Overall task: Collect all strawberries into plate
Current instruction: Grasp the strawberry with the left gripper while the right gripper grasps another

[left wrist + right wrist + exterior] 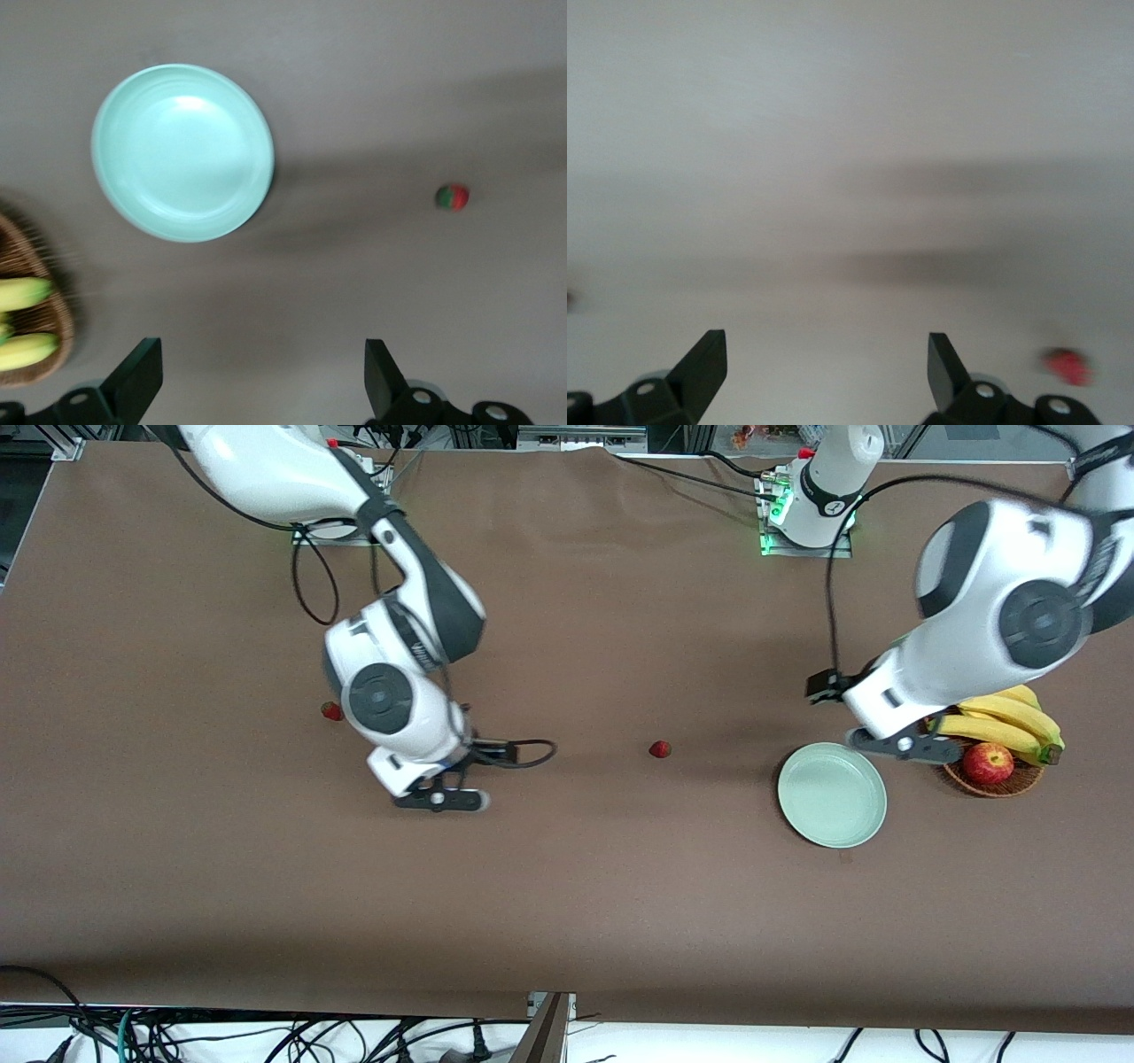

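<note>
You have wide bare desk [567, 886] between the plate [832, 794] and the right gripper [440, 800]. The plate sits beside the basket [992, 779] at the left arm's end, nothing on it. 1 strawberry [659, 749] lies mid-desk; another [331, 711] lies by the right arm, and a red blur in the right wrist view may be a third. The left gripper [257, 390] hovers beside the plate. Both jaws stand wide apart, gripping nothing.
</note>
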